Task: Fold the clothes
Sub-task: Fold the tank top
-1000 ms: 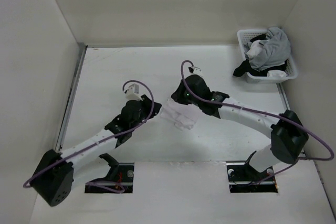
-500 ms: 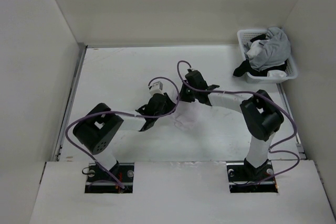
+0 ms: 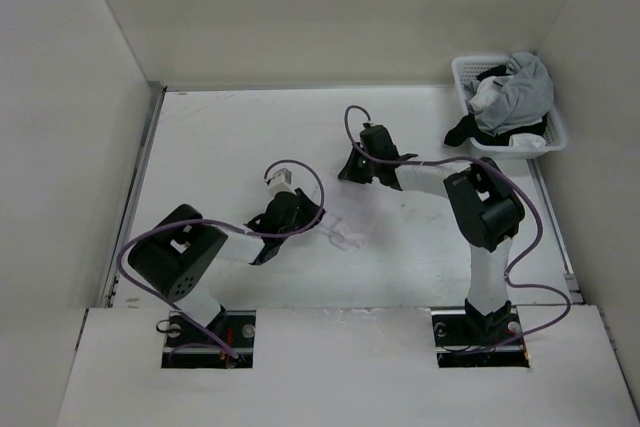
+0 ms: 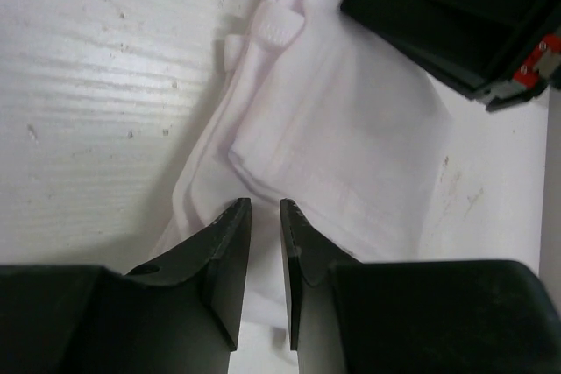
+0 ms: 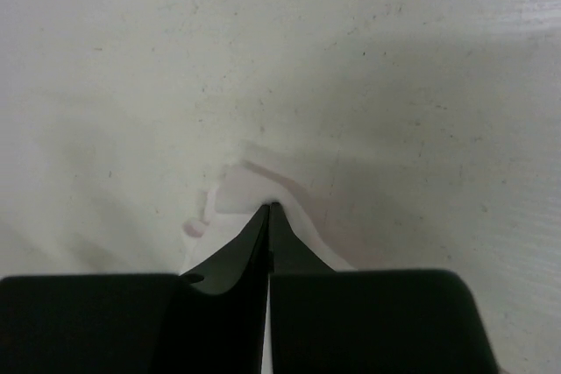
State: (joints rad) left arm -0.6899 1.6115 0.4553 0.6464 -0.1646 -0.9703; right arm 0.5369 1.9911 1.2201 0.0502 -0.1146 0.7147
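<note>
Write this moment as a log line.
white garment: on table | right gripper: pinching its edge | left gripper: nearly closed over it

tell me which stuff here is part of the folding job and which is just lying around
job: white garment, left hand, right hand
lying about: basket, with grey garment and black garment in it

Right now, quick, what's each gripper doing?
Left gripper: nearly closed over the thin white fabric garment; grip cannot be told.
Right gripper: shut, tips at the garment's edge.
</note>
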